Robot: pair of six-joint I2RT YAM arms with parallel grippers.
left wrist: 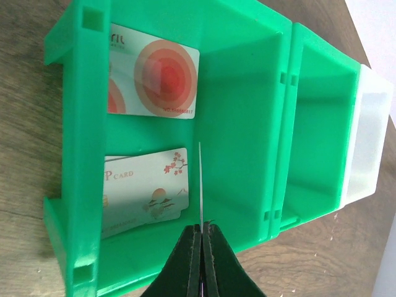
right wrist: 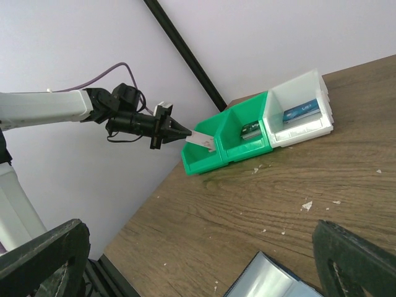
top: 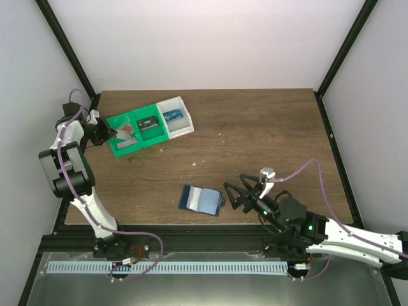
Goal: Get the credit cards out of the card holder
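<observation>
At least four credit cards show. A red-ringed card (left wrist: 154, 77) and a blossom-printed card (left wrist: 145, 192) lie flat in the end green compartment of the three-part tray (top: 131, 150). A pale card (right wrist: 202, 140) is pinched edge-on in the left hand (left wrist: 201, 232), its arm stretched over that compartment. One blue card holder (top: 201, 199), a pale panel with darker edges, lies on the tabletop (top: 268, 127) just beside the right hand (top: 236, 191), whose fingers are spread wide and hold nothing.
</observation>
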